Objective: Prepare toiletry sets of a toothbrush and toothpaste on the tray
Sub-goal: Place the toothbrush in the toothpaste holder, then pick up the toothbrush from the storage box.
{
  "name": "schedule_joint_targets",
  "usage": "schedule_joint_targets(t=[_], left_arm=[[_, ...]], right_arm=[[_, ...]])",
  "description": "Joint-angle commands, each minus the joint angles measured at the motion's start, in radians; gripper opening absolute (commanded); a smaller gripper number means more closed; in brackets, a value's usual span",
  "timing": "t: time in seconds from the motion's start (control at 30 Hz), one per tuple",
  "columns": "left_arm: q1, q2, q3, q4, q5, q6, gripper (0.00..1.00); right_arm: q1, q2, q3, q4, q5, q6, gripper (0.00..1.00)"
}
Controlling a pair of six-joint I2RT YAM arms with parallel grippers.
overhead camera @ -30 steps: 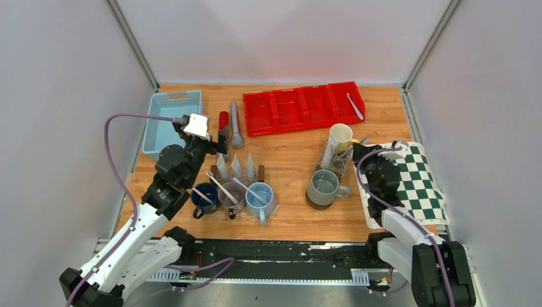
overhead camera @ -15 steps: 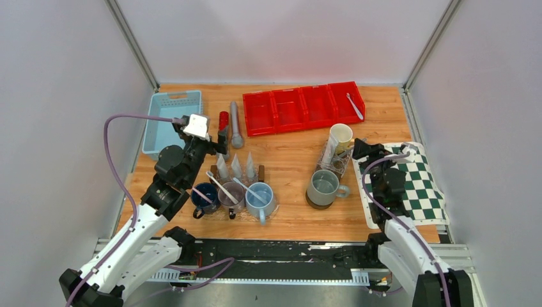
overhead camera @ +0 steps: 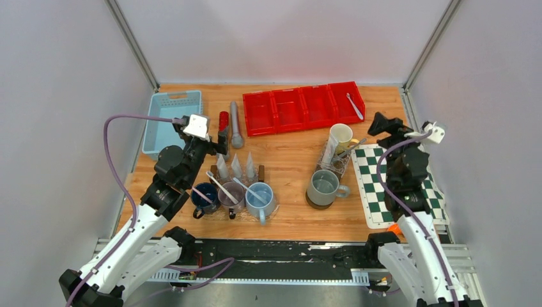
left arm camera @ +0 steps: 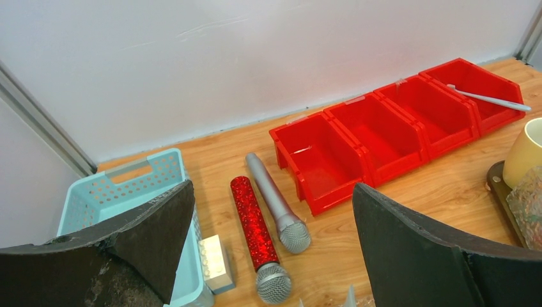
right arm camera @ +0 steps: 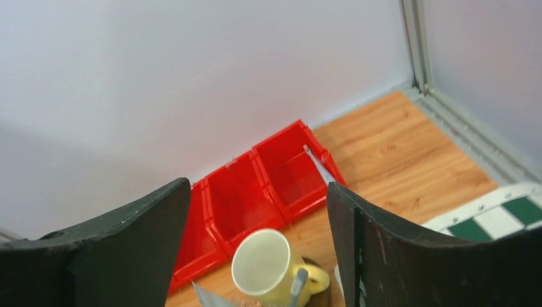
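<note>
Right jaws stand wide apart, empty; left jaws fully open, empty. One toothbrush point(overhead camera: 355, 106) lies in the tray point(overhead camera: 289, 130) end compartment. Next move, likely: grasp a toothpaste point(overhead camera: 236, 167).

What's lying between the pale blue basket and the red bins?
A glittery red microphone nearer the basket and a grey microphone nearer the bins, side by side. A small white block sits beside the basket. Clearest in the left wrist view.
</note>
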Motion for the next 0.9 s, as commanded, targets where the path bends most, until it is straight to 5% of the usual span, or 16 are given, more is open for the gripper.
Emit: schedule_joint_targets(t=[0.0, 0.5, 0.87], left_arm=[[0.005, -0.001, 0.01, 0.028, 0.01, -0.004, 1.0], [0.005, -0.002, 0.015, 0.009, -0.008, 0.005, 1.0], [0.005, 0.011, -0.002, 0.033, -0.029, 0.029, 1.0]], right_arm=[[-0.006, 0.127, 0.232, -0.118, 0.003, -0.15, 0.79], [-0.162, 0.817, 0.922, -0.516, -0.404, -0.313, 0.68], [-0.172, 1.214, 1.254, -0.675, -0.439, -0.475, 0.47]])
